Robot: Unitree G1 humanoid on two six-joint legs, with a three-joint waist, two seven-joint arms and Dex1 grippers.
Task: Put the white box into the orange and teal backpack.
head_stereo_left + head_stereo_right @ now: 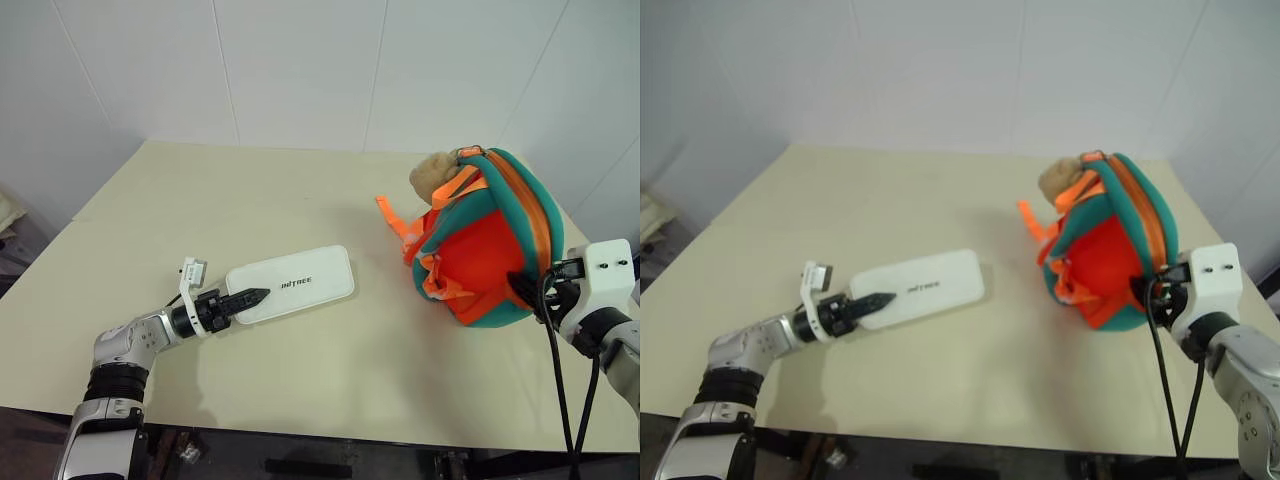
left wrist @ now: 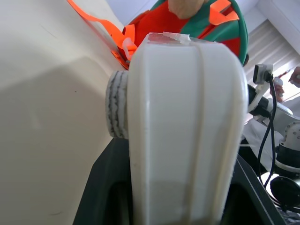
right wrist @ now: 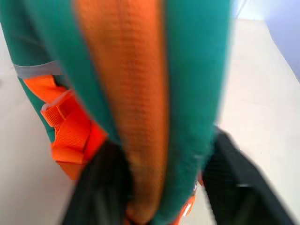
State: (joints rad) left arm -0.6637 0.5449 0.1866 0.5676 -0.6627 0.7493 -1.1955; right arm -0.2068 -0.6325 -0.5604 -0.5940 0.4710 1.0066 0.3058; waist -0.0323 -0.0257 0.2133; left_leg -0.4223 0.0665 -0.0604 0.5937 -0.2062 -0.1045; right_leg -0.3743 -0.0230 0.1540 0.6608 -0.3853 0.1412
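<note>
The white box point(image 1: 300, 282) is held up off the table, its long side pointing toward the orange and teal backpack point(image 1: 480, 250). My left gripper point(image 1: 250, 297) is shut on the box's near left end; in the left wrist view the box point(image 2: 187, 117) sits between the two black fingers. The backpack stands on its side at the right, with a tan plush charm point(image 1: 435, 172) at its far end. My right gripper point(image 1: 524, 288) is at the backpack's near right edge. In the right wrist view its fingers point(image 3: 93, 187) stand apart on either side of the teal and orange rim point(image 3: 140, 93).
The cream table point(image 1: 200, 200) reaches back to a white wall. A loose orange strap point(image 1: 392, 215) trails from the backpack toward the box. Black cables point(image 1: 555, 380) hang from my right wrist near the table's front right edge.
</note>
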